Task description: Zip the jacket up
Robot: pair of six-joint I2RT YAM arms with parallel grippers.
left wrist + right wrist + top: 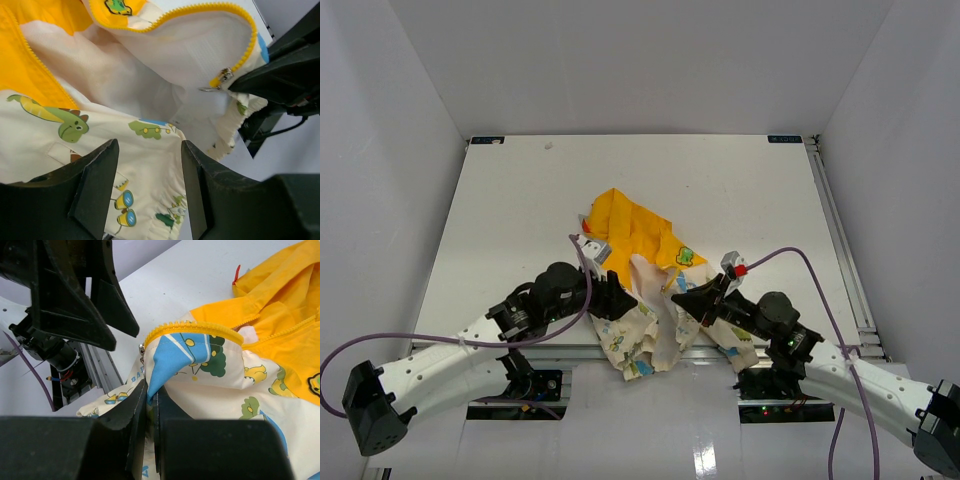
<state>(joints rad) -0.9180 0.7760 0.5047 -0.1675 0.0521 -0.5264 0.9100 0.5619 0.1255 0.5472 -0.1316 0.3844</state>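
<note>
The jacket (640, 255) lies open and rumpled at the table's near middle, yellow-orange hood toward the back, cream printed panels hanging over the front edge. My left gripper (618, 300) is open over the left panel (145, 165), fabric between its fingers (100, 185) but not pinched. My right gripper (682, 300) is shut on a fold of the jacket's right front panel (172, 365), just below the yellow zipper strip (192, 328). The metal zipper slider (222, 79) hangs at the end of that strip, also showing in the right wrist view (142, 352).
The white table (520, 200) stretches back to grey walls. A metal rail (840, 240) runs along the table's right edge. The arm bases and cables (790, 255) sit at the near edge.
</note>
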